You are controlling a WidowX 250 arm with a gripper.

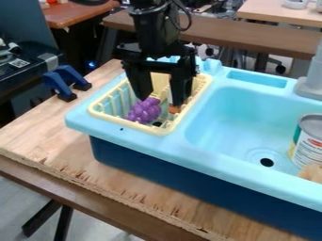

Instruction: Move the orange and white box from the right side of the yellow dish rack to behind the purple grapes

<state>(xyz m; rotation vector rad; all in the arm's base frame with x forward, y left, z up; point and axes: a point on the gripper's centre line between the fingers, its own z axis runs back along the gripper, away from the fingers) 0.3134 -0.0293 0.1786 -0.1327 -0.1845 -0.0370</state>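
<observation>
The wooden surface (pixel 37 136) is the broadest thing, running from nine o'clock to six o'clock. The light-blue sink (pixel 217 162) sits on it from the middle out to three o'clock, its deep blue base resting on the wood, which probably keeps the heavy basin steady. At the sink's ten o'clock end, the cream rack (pixel 100 112) is set in with its rim level with the sink's top, likely so that its slatted walls corral small pieces. The black arm (pixel 151 30) comes in from twelve o'clock, and its tool (pixel 162 101) points down into the rack. The tool is open, with a gap between its two fingers. At three o'clock, a can (pixel 309 139) stands upright in the basin, its flat base suiting the floor there. Two blue clamps (pixel 66 82) at ten o'clock grip the wood's edge, presumably to stop it shifting. The purple grapes (pixel 144 111) lie in the rack, just under the finger on the nine o'clock side; whether they touch it, I cannot tell. An orange-brown piece (pixel 174 109) is by the other fingertip. The can's white label (pixel 308 149) carries a red patch and dark lines of print.
</observation>
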